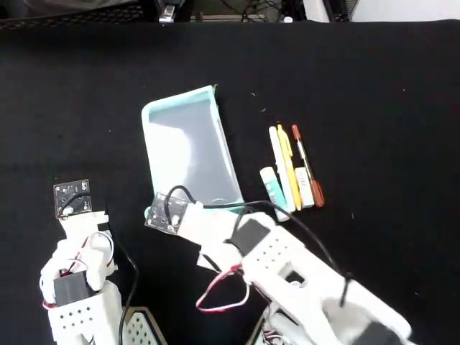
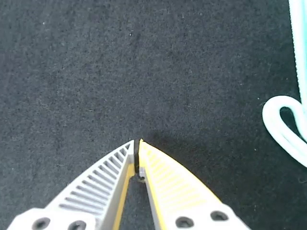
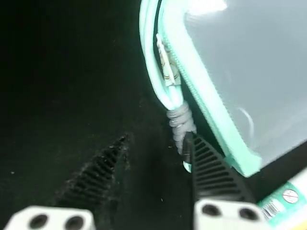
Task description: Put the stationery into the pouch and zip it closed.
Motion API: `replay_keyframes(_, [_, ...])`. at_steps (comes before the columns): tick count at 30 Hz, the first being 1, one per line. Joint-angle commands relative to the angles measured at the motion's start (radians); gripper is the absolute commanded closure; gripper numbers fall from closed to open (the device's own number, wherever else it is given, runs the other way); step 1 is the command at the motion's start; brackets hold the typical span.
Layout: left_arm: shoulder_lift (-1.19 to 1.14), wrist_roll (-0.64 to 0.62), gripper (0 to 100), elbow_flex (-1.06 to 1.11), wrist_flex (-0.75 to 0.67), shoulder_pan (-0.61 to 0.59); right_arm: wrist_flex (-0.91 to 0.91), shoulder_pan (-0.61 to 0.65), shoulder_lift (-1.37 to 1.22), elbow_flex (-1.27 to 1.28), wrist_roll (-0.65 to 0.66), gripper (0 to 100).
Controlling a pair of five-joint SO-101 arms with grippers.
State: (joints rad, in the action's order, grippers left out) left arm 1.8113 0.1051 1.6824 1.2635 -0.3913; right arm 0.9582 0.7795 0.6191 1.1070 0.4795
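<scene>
Several stationery items lie at the pouch's 3 o'clock; the right gripper, spread at the zip cord, could drag the unheld pouch, the left gripper being closed and empty.

The counter is covered in black, felt-like cloth flecked with bits of pale lint. Along its far edge sit a dark meshed strip, a small metal clamp, some loose cables and a pale surface.
</scene>
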Motion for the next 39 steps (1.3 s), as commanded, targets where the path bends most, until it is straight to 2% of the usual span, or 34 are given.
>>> replay_keyframes(1, [0.005,0.008,97,0.016,0.006,0.012,-0.087,0.009,-0.119,-0.051,-0.011,79.6])
replay_keyframes(11, [0.005,0.008,97,0.016,0.006,0.012,-0.107,-0.040,-0.383,-0.182,-0.002,80.3])
replay_keyframes(15, [0.005,0.008,97,0.016,0.006,0.012,-0.100,-0.057,-0.435,-0.180,0.055,80.5])
replay_keyframes(17, [0.005,0.008,97,0.016,0.006,0.012,-0.086,-0.061,-0.441,-0.176,0.060,84.3])
replay_keyframes(20, [0.005,0.008,97,0.016,0.006,0.012,-0.081,-0.071,-0.423,-0.171,0.060,97.3])
replay_keyframes(26, [0.005,0.008,97,0.016,0.006,0.012,0.034,-0.120,-0.286,-0.163,0.061,98.5])
replay_keyframes(30, [0.005,0.008,97,0.016,0.006,0.012,0.186,-0.141,-0.107,-0.143,0.110,98.5])
replay_keyframes(34, [0.005,0.008,97,0.016,0.006,0.012,0.238,-0.146,0.079,-0.054,0.117,97.8])
replay_keyframes(36, [0.005,0.008,97,0.016,0.006,0.012,0.261,-0.147,0.165,0.005,0.112,94.6])
replay_keyframes(39, [0.005,0.008,97,0.016,0.006,0.012,0.273,-0.184,0.275,0.061,0.074,83.2])
